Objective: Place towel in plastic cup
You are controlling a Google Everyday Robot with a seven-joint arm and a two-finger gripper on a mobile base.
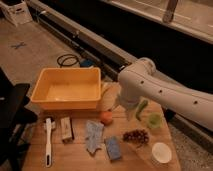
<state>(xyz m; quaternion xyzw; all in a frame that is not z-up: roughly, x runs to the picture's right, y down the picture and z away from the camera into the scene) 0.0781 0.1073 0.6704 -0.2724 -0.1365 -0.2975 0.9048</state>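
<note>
Your gripper (128,107) hangs over the table (75,161), just past the orange (105,117). You cannot tell if it is open or closed. The towel (93,135) lies flat near the front, between the small box (66,129) and the blue sponge (113,148). Its long side runs from back to front. Come down on its middle, pinch across the short way, and lift it high before you go to the green cup (154,121).

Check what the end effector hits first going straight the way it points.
The end effector points roughly down, above the table. Likely bare table between the orange and the grapes; depth is unclear, so possibly the grapes. The towel lies off that line.
</note>
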